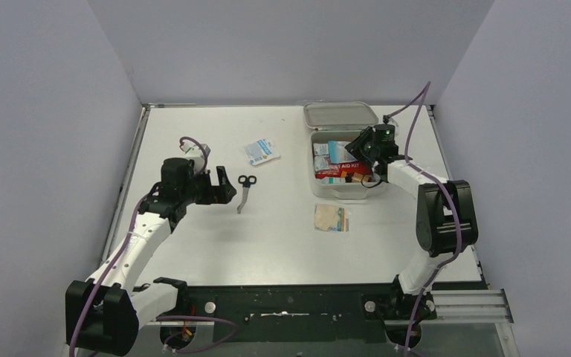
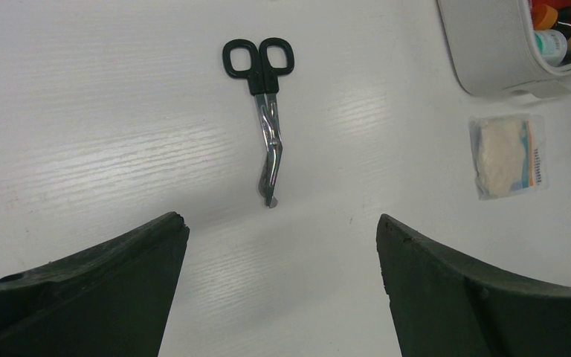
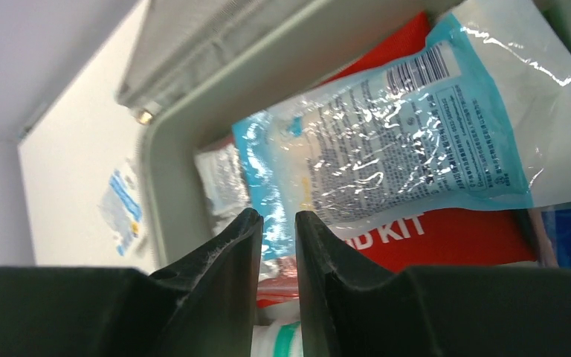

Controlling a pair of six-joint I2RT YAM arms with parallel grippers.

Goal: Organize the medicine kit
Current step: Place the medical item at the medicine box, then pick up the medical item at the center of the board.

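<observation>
**Top view.** The medicine kit (image 1: 338,193) sits at the far right of the tabletop (image 1: 193,245) with its lid (image 1: 340,115) thrown back. The right jaws are lowered into it. Scissors (image 1: 245,190), a blue packet (image 1: 262,151) and a gauze packet (image 1: 331,218) lie loose on the tabletop outside the kit. The left jaws hang just beside the scissors.

**Left wrist view.** The left jaws are spread wide and hold nothing. The scissors lie flat ahead of the gap, handles pointing away.

**Right wrist view.** The right jaws are nearly pressed together, with only a slit between them. Their tips are at the corner of a glossy clear pouch (image 3: 401,141) that rests on a red pouch (image 3: 446,230) inside the kit. Whether they pinch that corner cannot be told.

**Hazards, as judged.**
- The slick film may slip from so narrow a hold.
- If the film is caught, it may ride up with the jaws and spill over the rim.
- A pouch left proud of the rim would stop the lid from shutting.
- The scissors lie flush on the tabletop, so descending jaws may scrape the surface or push them aside.
</observation>
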